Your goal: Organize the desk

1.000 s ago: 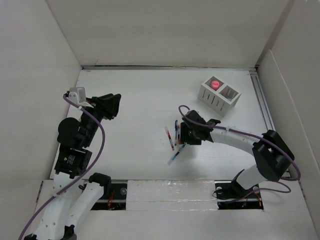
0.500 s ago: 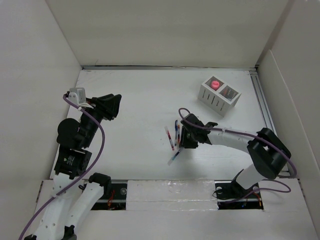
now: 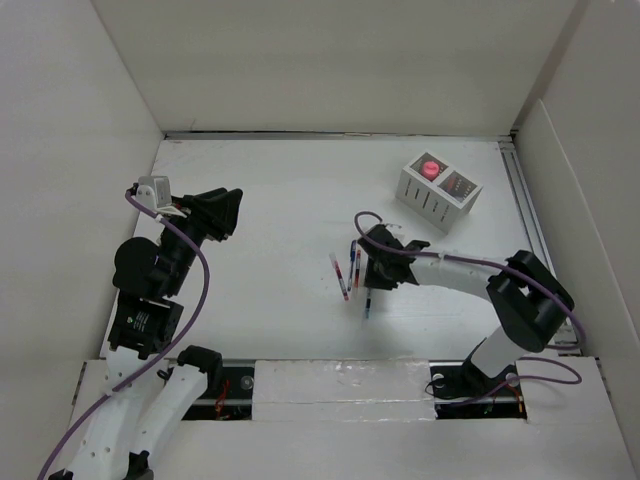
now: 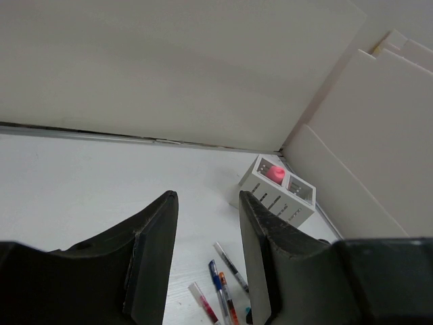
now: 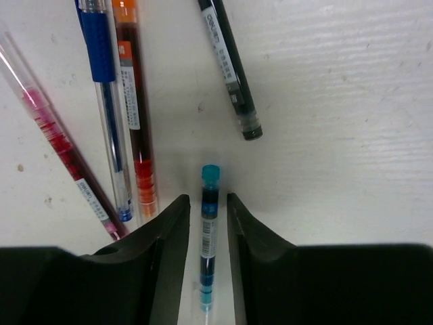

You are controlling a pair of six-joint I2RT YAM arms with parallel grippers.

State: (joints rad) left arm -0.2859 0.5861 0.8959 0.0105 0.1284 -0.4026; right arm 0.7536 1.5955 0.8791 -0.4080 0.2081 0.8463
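The right hand is down at the tabletop, with its two fingers standing close on both sides of the teal pen. The pen runs straight along the gap between them, and its cap points back toward the wrist. Only a thin strip shows on each side of it, so it cannot be told whether the pads already press on the pen or are just about to. The pen seems to lie on the surface, not lifted.

This is the change. One second ago the fingers stood much wider, and in the top view the teal pen lay slanted beside the hand. Now the gap has narrowed and the pen is turned in line with the fingers, so probably they pushed it straight while closing. For the task this looks like the grasp of one pen, with the lift yet to come.

Just beyond the fingertips lie the others: the black pen, the orange pen, the blue pen and the red pen. They have not moved.

Farther off, toward the right back corner, stands the white organizer, well apart from the pens. It is the likely place for them.

The left hand hangs above the left side of the tabletop with fingers apart and nothing between them.
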